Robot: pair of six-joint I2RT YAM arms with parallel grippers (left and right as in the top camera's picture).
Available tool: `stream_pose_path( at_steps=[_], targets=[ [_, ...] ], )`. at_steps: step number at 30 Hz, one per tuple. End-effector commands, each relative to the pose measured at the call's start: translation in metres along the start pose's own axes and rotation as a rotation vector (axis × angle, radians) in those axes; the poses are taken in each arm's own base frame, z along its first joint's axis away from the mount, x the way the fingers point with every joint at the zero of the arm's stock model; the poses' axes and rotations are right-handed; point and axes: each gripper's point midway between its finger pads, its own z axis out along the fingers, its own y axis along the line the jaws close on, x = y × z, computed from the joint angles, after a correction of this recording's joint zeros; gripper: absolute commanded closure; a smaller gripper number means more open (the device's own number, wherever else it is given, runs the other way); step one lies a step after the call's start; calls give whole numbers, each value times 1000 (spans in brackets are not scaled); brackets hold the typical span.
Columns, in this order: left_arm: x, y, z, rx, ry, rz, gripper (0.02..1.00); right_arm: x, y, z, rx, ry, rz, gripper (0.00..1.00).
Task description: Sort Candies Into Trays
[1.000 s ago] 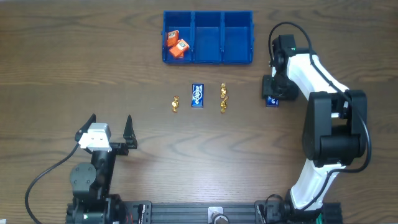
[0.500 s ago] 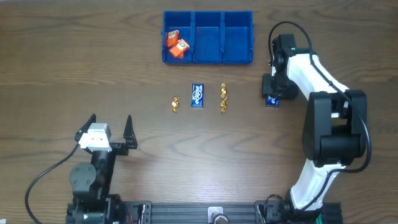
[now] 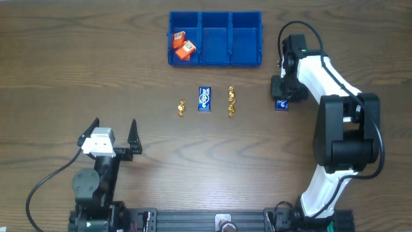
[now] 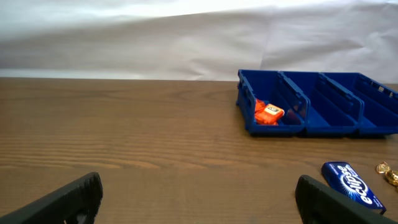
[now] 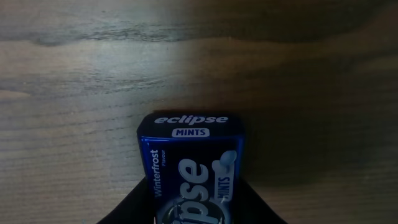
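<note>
The blue three-compartment tray sits at the far middle of the wooden surface. Two orange candies lie in its left compartment, one just beside the other; the left wrist view shows them against that compartment's near end, inside the tray.

Nearer than the tray, a row of candies lies across the middle of the surface. A single gold candy is at the left end. Just right of it is a second mint box, lying flat with its long side running near to far. Right of that is a pair of gold candies, one just behind the other. The left wrist view also catches the second mint box lying on the wood, nearer than the tray.

The right end effector is at the right end of that row, well apart from the gold pair and nearer than the tray's right corner. It pinches a dark blue mint box, with one finger pressed to each long side. In the top view the mint box peeks out from the near side of the fingers. Whether it rests on the wood or is raised off it cannot be told.

The left end effector is at the near left, well apart from every candy, with its fingers spread wide and nothing between them.
</note>
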Motion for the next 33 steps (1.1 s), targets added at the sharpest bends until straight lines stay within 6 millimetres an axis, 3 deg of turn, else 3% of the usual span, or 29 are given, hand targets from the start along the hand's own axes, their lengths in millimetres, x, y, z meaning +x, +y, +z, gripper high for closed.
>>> stream_pose_path(
  at_steps=[1,7,11,17,20,23,28,33],
  targets=[
    [16,-2,1,16,48,-2,18,0,5,4,-11,7,-7,757],
    [16,-2,1,16,48,-2,23,-2,8,-1,-27,-4,0,906],
    [16,-2,1,16,48,-2,20,-12,15,-27,-44,-82,-13,963],
    [16,-2,1,16,48,-2,20,-45,40,-122,-102,-346,-63,963],
    [16,-2,1,16,48,-2,20,-67,69,-182,-142,-533,-109,963],
    [16,-2,1,16,48,-2,23,-85,100,-215,-157,-658,-135,965],
    [16,-2,1,16,48,-2,20,-109,160,-228,-189,-791,-179,965],
    [16,-2,1,16,48,-2,20,-127,211,-204,-166,-829,-203,965]
  ],
)
